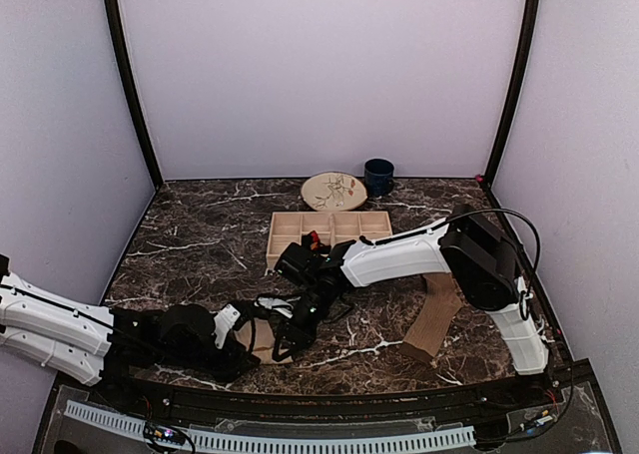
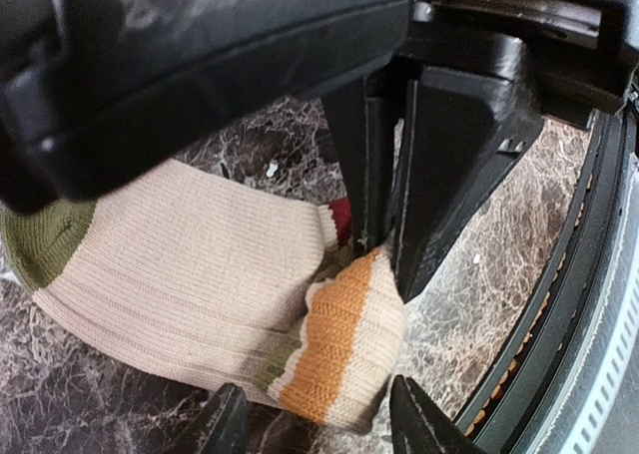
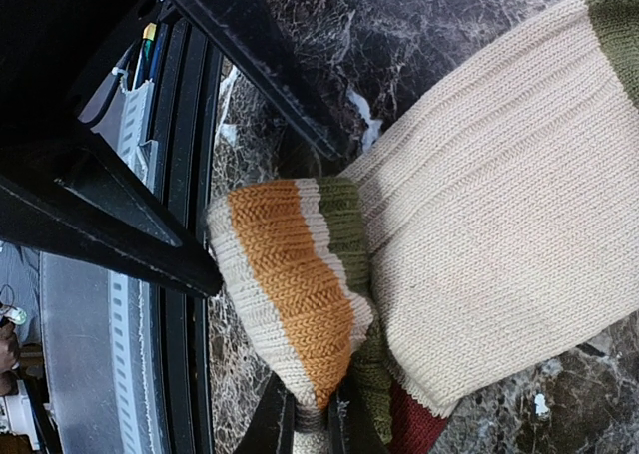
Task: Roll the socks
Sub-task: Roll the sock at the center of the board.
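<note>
Containers: a wooden compartment tray [image 1: 272,242] is seen at the centre of the table [image 1: 190,244] in the top view. A small black and red-orange thing [image 1: 313,239] shows at its front compartments, right by the right arm's wrist; whether it lies inside cannot be told. Behind the tray, a patterned plate [image 1: 333,190] and a dark blue mug [image 1: 378,177] are set side by side; the mug's contents are not visible

Arms: the left arm is laid low, coming in from the lower left and reaching right, with the left claw [image 2: 318,404] at table level. Its fingers are held apart on either side of the striped sock's folded end; whether they press on it cannot be told. The right arm is raised at the elbow at the right of the frame, its forearm stretched down-left past the tray's front edge. The right claw [image 3: 312,419] is clenched on the fabric just behind the fold

Striped sock [image 2: 180,264]: found at lower centre-left of the top view, near the table's front edge, mostly hidden between the claws. In the left wrist view its long axis runs from the olive band at the left edge to the orange-striped folded end at lower right

Tan sock [image 1: 434,319]: lies at the lower right under the right arm, long axis near vertical in frame
</note>
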You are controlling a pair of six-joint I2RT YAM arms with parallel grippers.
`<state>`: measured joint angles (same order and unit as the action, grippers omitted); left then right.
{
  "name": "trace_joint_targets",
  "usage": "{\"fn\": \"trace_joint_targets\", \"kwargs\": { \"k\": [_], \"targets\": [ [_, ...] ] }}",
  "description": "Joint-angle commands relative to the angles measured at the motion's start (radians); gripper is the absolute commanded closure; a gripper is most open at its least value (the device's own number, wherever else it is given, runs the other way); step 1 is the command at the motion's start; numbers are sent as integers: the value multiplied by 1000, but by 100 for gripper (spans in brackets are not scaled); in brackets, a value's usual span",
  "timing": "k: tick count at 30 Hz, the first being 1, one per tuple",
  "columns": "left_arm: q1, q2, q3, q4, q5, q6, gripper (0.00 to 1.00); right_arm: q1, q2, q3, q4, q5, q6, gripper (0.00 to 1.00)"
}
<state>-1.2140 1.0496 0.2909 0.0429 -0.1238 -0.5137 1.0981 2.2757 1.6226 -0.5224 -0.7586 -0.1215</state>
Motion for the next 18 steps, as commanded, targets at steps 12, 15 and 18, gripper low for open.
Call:
{"fn": "trace_joint_targets", "kwargs": {
  "k": [12,15,18],
  "targets": [
    [-11,68,-18,122,2,-6,47,-9,37,-62,-61,54,6,100],
    [-13,74,-17,125,-2,-6,47,-9,36,-61,-60,56,6,100],
    [-13,57,-28,137,-1,-3,48,-8,40,-61,-53,53,9,100]
  ]
}}
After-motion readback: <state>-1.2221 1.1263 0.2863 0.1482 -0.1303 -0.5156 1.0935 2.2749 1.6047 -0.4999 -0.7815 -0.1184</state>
